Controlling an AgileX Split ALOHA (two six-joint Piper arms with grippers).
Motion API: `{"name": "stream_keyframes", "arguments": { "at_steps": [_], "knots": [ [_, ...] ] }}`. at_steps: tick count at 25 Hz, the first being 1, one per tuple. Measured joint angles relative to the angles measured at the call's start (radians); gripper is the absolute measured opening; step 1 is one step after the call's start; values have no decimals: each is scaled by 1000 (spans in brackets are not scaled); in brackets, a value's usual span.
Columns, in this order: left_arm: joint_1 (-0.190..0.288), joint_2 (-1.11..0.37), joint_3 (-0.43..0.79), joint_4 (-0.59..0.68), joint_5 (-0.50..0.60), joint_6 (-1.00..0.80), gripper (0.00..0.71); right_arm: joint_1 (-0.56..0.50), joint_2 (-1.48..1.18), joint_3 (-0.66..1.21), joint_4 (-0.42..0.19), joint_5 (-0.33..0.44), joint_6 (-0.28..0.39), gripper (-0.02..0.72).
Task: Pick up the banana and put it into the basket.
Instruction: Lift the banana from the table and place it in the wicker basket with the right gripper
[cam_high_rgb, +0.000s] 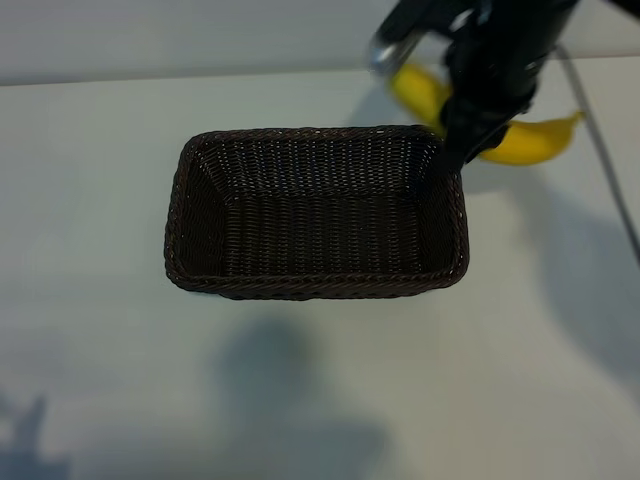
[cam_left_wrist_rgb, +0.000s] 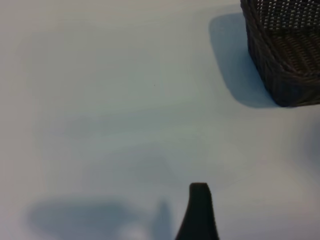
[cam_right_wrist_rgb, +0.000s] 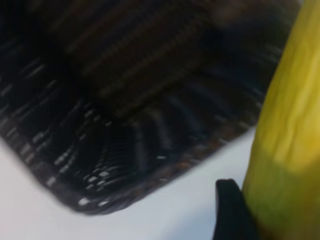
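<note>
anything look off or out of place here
Nothing stands out. The basket sits upright, undamaged and empty on the table. The right gripper holds the banana above the basket's far right corner. The left gripper is open over bare table.

Banana (cam_right_wrist_rgb: 290, 125) beside basket (cam_right_wrist_rgb: 125, 125) corner

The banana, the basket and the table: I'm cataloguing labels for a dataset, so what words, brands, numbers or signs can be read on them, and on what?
None: no view shows any readable text.
The banana, held in the right gripper: plain yellow peel, no sticker visible.
The basket: bare dark wicker, no tag.
The table: blank pale surface.
</note>
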Motion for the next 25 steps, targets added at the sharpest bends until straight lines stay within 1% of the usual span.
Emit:
{"name": "stream_keyframes", "arguments": {
  "at_steps": [1,2,5,7,11,21,25],
  "knots": [
    [0,0,0,0,0,0,610,31,0,0,-11,1,-59,415],
    [0,0,0,0,0,0,610,61,0,0,-20,1,-99,415],
    [0,0,0,0,0,0,610,132,0,0,-44,5,-143,415],
    [0,0,0,0,0,0,610,167,0,0,-51,-6,-149,415],
    [0,0,0,0,0,0,610,210,23,-7,-56,-72,-152,415],
    [0,0,0,0,0,1,610,226,234,-176,-36,-67,-146,415],
    [0,0,0,0,0,1,610,226,290,-193,9,-68,-147,415]
  ]
}}
